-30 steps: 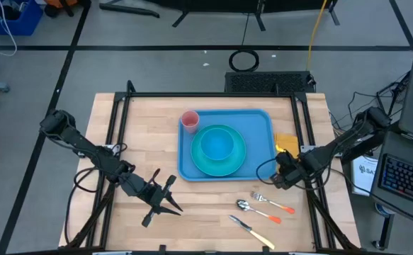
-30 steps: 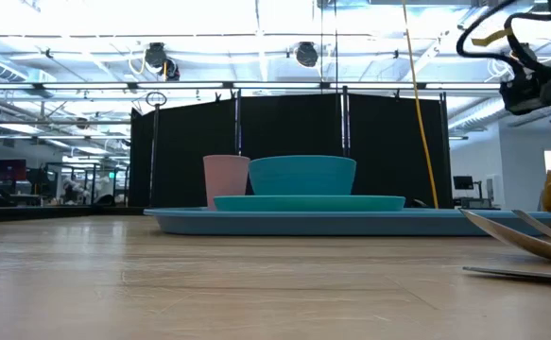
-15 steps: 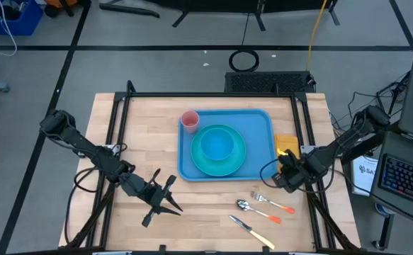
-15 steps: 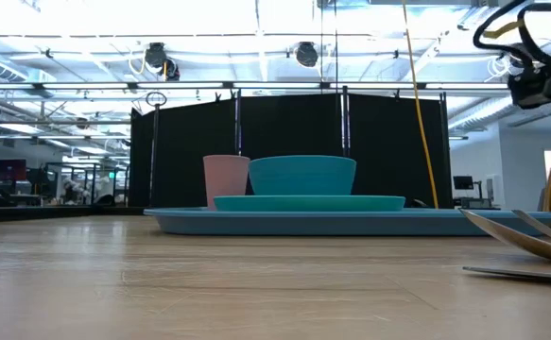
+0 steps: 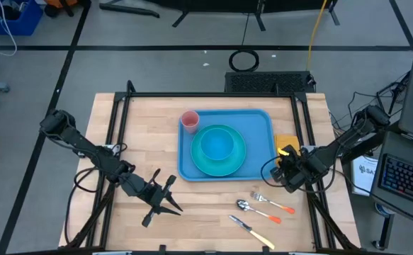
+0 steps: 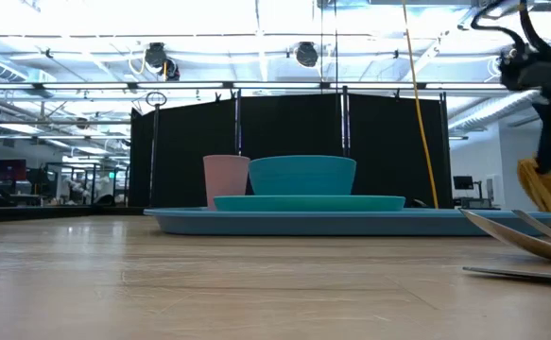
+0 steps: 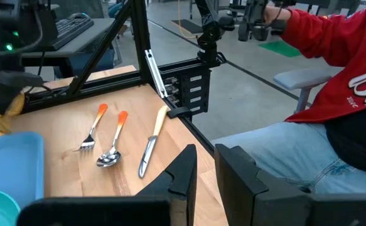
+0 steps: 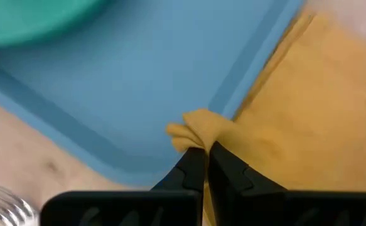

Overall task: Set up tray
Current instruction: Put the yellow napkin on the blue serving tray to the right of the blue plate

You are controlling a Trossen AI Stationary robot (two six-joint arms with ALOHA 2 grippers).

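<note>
Wooden tabletop (image 5: pixel 142 134) carries the tray (image 5: pixel 263 122) at centre. Right gripper (image 8: pixel 203 157), at its right edge, is clenched on a pinched corner of the yellow napkin (image 8: pixel 308 107); judging by this, lift clear before swinging over the rim. Left gripper (image 5: pixel 165 200) waits near-left, jaws slightly parted, empty. Tray contains pink cup (image 5: pixel 190 120), turquoise plate (image 5: pixel 224 168) and bowl (image 5: pixel 217 144).

— We saw a smooth, matt blue plastic tray (image 5: pixel 263 122) on a pale wood-grain table (image 5: pixel 142 134), didn't we?

— Yes, and we noted soft yellow cloth (image 8: pixel 308 113) and shiny metal cutlery (image 7: pixel 107 157).
</note>
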